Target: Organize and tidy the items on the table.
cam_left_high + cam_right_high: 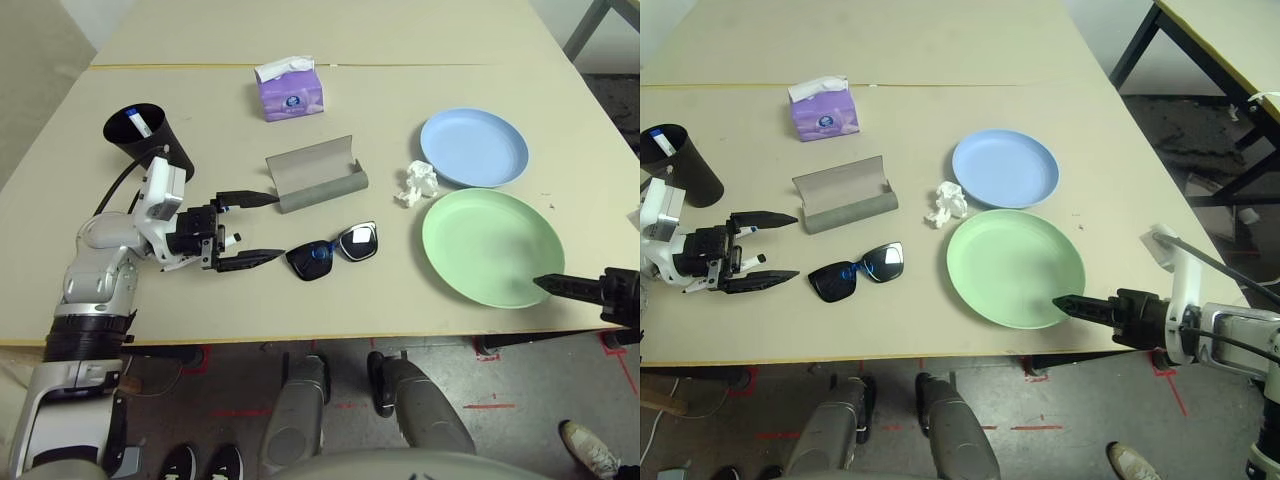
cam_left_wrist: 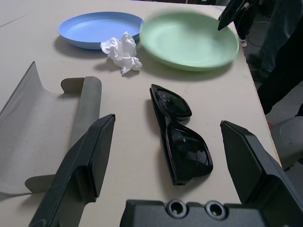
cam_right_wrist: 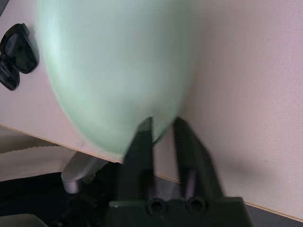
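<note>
While my right gripper [image 1: 1065,302] sits at the near rim of the light-green plate [image 1: 1010,262], I see its fingers closing on that rim, one over and one under. The light-blue plate [image 1: 1005,166] lies just beyond the green one, and the crumpled white tissue [image 1: 946,202] sits beside both. My left gripper [image 1: 262,228] hovers with its fingers spread wide, pointing at the black sunglasses [image 1: 335,250] just ahead of its fingertips. The open grey glasses case [image 1: 315,173] lies just past its far finger. Behind that hand stands a black cup [image 1: 150,137] holding a marker. The purple tissue box [image 1: 290,92] rests further back.
</note>
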`<state>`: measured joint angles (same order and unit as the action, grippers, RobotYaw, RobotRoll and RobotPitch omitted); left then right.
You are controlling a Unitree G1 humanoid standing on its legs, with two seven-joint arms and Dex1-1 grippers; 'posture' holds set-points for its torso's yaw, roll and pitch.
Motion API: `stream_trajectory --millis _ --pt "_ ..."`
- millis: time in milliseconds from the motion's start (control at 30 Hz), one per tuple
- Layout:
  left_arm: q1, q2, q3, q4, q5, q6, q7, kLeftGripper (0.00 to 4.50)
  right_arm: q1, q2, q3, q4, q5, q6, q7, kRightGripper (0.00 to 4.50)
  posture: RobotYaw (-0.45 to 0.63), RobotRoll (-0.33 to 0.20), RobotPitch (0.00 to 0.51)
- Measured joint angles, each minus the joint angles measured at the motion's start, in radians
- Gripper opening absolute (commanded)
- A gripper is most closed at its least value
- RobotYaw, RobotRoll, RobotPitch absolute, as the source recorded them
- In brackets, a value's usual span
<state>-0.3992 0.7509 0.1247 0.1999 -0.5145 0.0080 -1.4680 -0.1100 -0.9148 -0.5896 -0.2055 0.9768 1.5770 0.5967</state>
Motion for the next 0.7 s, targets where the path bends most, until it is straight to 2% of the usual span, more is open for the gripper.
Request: stream_trajectory --millis 267,367,433,500,567,700 --pt "-0.001 -0.001 0.0 0.0 0.0 0.0 0.002 4.5 0.0 -0.051 -0.006 0.01 0.029 0.0 0.02 0.02 -0.06 0.0 0.237" --pt "-0.001 -0.001 0.0 0.001 0.001 0.0 0.001 4.5 -0.022 -0.098 -0.017 0.039 0.078 0.0 0.027 0.02 -0.06 0.0 0.237" --pt "-0.005 -0.001 0.0 0.005 0.001 0.0 0.001 4.5 -0.075 -0.131 -0.018 0.065 0.133 0.001 0.028 0.02 -0.07 0.0 0.236" --pt "-0.01 -0.002 -0.001 0.01 0.002 -0.001 0.001 4.5 -0.184 -0.137 -0.014 0.107 0.167 0.001 0.012 0.02 -0.07 0.0 0.234" --pt "-0.013 -0.001 -0.002 0.018 0.003 -0.002 0.0 4.5 -0.351 -0.102 0.0 0.172 0.158 -0.004 -0.034 0.02 -0.07 0.0 0.236" --pt "-0.026 -0.006 -0.008 0.027 0.005 -0.005 -0.001 4.5 -0.599 -0.015 0.053 0.308 0.063 -0.064 -0.139 0.02 -0.06 0.0 0.238"
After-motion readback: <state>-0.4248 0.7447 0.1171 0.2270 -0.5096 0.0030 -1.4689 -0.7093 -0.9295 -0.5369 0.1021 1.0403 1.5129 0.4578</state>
